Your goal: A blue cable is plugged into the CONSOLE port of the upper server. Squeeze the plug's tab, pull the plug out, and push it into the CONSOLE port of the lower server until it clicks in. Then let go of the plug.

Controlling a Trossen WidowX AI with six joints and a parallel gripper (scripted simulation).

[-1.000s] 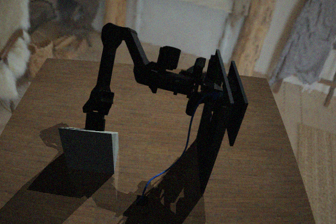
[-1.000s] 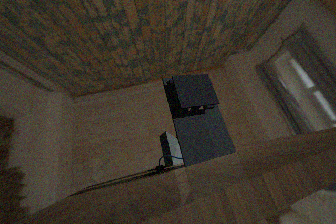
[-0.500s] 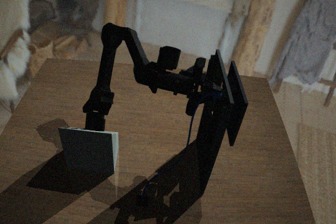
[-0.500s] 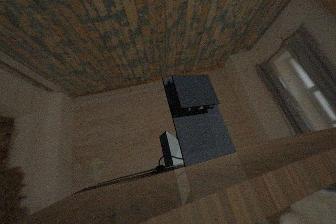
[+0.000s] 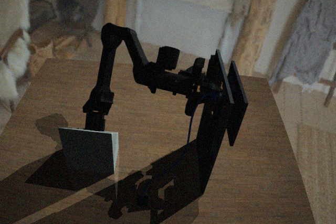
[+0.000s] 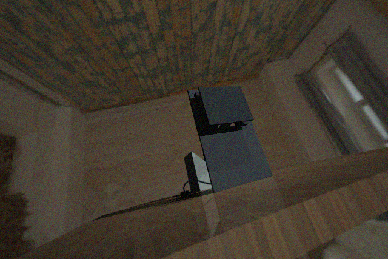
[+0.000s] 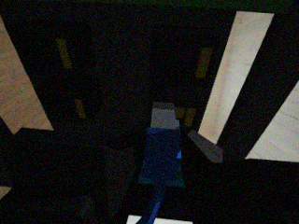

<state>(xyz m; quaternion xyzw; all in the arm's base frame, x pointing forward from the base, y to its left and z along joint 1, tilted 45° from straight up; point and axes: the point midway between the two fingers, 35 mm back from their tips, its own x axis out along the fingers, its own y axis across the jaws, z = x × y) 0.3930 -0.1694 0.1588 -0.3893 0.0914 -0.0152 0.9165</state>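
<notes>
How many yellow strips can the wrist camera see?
5, dimly lit: two at left, one above the other; one at upper right; and two side by side just right of the blue plug's pale tip. The plug may hide others.

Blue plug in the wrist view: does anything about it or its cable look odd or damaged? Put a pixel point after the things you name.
Nothing stands out: the blue plug [image 7: 163, 151] looks intact between the fingers, and its cable [image 7: 153, 205] [image 5: 190, 124] hangs without a visible kink, though it's dark.

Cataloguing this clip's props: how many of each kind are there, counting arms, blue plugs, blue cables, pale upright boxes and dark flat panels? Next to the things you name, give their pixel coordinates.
Arm [image 5: 105, 72]: 1
Blue plug [image 5: 215, 96] [image 7: 161, 151]: 1
Blue cable [image 5: 190, 124] [image 6: 204, 182] [image 7: 152, 205]: 1
Pale upright box [image 5: 86, 151] [image 6: 199, 171]: 1
Dark flat panels [image 5: 224, 77] [image 5: 237, 94] [image 6: 225, 105] [image 6: 236, 159]: 2
Total: 6
</notes>
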